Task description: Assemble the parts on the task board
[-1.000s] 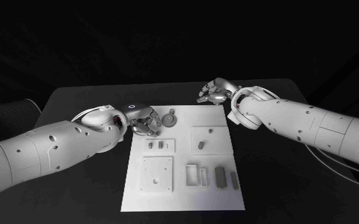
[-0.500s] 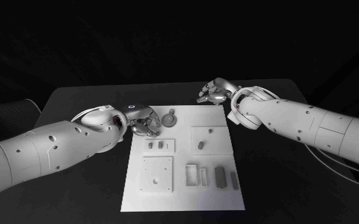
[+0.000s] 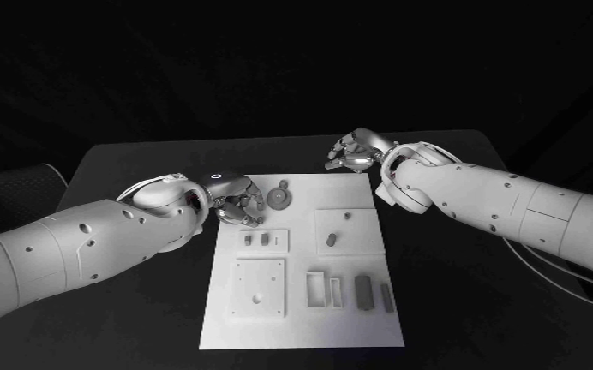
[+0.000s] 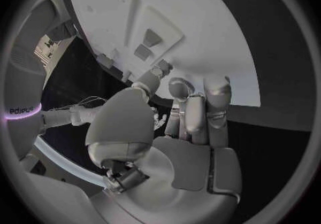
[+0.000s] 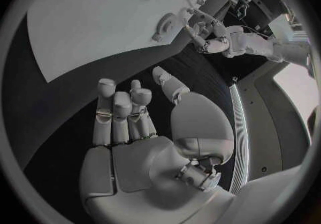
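While both arms reach in over the black bench (image 3: 136, 160), the white task board (image 3: 302, 301) lies flat in the middle of it, long side running away from the robot. Left robot hand (image 3: 235, 200) sits right at the board's far left corner, fingers curled down toward the board edge; from the left wrist view its fingers (image 4: 200, 112) lie close together and bent toward the thumb, with a small grey peg at the thumb's tip, though whether a fingertip touches the board I cannot tell. Just beside that hand, on the board's far strip, lies a round grey gear-like part (image 3: 282, 198). Right robot hand (image 3: 352, 153) hovers at the board's far right corner, just off its edge over the bench; the right wrist view shows its palm bare and its fingers (image 5: 117, 109) extended and slightly apart, holding nothing. Moving nearer along the board: a small raised plate with two little grey parts (image 3: 256, 238) on the left side, a square plate carrying two grey pegs (image 3: 332, 238) on the right. Nearer still, a larger square plate (image 3: 260, 287) with a hole sits left, and beside it a row of upright rectangular pieces (image 3: 351, 290), two pale, two dark grey.
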Tool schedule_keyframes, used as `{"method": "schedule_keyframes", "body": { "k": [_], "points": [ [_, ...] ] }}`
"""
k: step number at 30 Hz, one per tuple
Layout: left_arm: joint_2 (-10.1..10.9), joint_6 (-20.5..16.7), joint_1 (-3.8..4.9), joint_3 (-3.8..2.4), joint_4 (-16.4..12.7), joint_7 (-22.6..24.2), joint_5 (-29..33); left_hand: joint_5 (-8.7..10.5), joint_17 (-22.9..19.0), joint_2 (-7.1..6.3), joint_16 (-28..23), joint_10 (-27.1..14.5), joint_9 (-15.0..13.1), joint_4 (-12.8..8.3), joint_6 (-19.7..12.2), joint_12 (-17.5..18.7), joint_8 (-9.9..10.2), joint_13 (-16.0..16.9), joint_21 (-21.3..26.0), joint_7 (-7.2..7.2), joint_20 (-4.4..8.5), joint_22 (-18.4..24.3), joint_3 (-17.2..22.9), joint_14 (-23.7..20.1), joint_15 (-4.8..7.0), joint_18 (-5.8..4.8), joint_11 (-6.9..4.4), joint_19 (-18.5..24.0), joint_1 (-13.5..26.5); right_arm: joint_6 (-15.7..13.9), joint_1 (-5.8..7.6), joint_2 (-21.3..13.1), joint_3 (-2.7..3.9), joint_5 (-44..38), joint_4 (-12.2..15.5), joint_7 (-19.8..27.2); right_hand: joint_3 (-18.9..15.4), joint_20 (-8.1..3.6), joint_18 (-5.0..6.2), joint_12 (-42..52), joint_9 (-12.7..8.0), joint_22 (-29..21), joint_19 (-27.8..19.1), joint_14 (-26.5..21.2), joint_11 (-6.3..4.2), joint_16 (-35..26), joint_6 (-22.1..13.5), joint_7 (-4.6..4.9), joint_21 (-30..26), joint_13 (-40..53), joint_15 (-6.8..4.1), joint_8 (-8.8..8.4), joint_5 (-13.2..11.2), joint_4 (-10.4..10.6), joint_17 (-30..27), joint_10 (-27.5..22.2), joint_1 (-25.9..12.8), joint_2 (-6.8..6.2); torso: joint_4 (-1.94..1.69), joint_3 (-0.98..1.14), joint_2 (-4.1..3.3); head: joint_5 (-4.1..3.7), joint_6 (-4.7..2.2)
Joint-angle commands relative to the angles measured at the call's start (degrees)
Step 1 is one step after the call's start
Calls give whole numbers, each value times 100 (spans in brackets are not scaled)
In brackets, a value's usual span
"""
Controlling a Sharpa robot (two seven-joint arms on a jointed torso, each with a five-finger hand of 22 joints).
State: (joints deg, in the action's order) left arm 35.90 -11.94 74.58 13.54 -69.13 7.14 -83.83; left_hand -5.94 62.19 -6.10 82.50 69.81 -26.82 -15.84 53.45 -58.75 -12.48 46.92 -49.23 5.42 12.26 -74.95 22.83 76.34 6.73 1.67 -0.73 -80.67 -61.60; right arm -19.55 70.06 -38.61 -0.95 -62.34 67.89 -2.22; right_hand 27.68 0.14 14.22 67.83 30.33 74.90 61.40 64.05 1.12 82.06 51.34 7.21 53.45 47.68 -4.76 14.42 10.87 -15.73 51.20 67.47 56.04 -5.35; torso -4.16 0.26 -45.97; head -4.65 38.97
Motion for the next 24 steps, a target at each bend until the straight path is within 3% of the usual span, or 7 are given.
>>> {"method": "schedule_keyframes", "body": {
  "k": [1, 6, 11, 15, 17, 18, 24],
  "points": [
    [7, 42, 1, -3, -8, 46, 43, -4, 5, -7, -26, 17, -4, -22, 37, 26, -32, 7, 20, 40, -2, -62, 23, 30, 17, 727, 2, 11, -31, 47, -2, -6, 1, -6, 7, 36, 9, -32, 78, 25, 7, 19, 24, 17, 0, -5, -6, 45, -19, -9, -14, -27, 18, 18, -7, -22, -58, 6, 2, 0, 0, -6, -1],
    [74, 46, 0, -4, -24, 28, 76, -9, -56, -8, -51, 6, -1, -32, 32, 33, -31, 6, 26, 43, -1, -60, 36, -2, 16, 728, 4, 17, -61, 41, -2, -39, 1, -6, 18, 39, 10, -33, 78, 25, 7, 19, 24, 17, -1, -5, -6, 45, -20, -9, -14, -27, 18, 16, -6, -22, -54, 7, 3, -2, 1, -3, -14],
    [305, 86, 0, -10, -136, 2, 260, -22, -199, 11, -133, -88, 6, -33, 37, 77, -39, -2, 63, 53, 14, -43, 196, -72, 15, 751, 10, 33, -241, 61, -2, -94, 0, -4, 25, 68, 29, -37, 78, 25, 10, 20, 23, 16, -1, -6, -9, 44, -21, -10, -15, -30, 19, -10, -7, -23, -13, 29, 7, 0, 0, -2, -37],
    [445, 14, 3, -19, -147, 27, 777, -20, -234, 9, -164, -165, 9, -11, 47, 128, -49, -19, 83, 55, 7, -37, 309, -84, 12, 751, 13, 44, -311, 69, -2, -141, 0, 10, 37, 96, 33, -38, 78, 25, 11, 20, 23, 16, -1, -7, -10, 45, -21, -10, -15, -31, 15, -22, -7, -23, 2, 36, 0, 7, 10, 15, -46],
    [488, -22, 3, -23, -136, 71, 1122, -14, -674, 62, -444, -469, 14, 17, 40, 339, -49, -103, 209, 78, -15, -6, 447, -458, -13, 745, 33, 233, -337, 65, -2, -166, 0, 13, 47, 95, 31, -37, 77, 25, 12, 21, 22, 16, -1, -7, -9, 45, -21, -10, -14, -31, 14, -24, -7, -23, 2, 35, -10, 10, 11, 14, -56],
    [522, -56, 3, -26, -134, 100, 1248, 86, -757, 74, -649, -688, 14, 45, 44, 530, -56, -209, 366, 114, -68, 41, 595, -664, -54, 708, 73, 451, -361, 64, -2, -188, -1, 19, 65, 96, 31, -37, 78, 25, 12, 21, 22, 16, -1, -7, -9, 45, -21, -11, -14, -31, 13, -24, -7, -23, 2, 34, -12, 9, 10, 9, -67],
    [669, -176, 4, -32, -134, 238, 1790, 135, -1172, 72, -1468, -1059, -6, 93, 38, 1372, -99, -812, 1037, 232, -243, 371, 970, -1168, -200, 530, 205, 1015, -345, 62, -3, -310, -8, 49, 224, 155, 33, -37, 78, 25, 14, 21, 21, 15, -1, -7, -5, 44, -21, -11, -14, -29, 12, -35, -8, -24, 15, 40, 7, 2, 4, 14, -71]
  ]
}}
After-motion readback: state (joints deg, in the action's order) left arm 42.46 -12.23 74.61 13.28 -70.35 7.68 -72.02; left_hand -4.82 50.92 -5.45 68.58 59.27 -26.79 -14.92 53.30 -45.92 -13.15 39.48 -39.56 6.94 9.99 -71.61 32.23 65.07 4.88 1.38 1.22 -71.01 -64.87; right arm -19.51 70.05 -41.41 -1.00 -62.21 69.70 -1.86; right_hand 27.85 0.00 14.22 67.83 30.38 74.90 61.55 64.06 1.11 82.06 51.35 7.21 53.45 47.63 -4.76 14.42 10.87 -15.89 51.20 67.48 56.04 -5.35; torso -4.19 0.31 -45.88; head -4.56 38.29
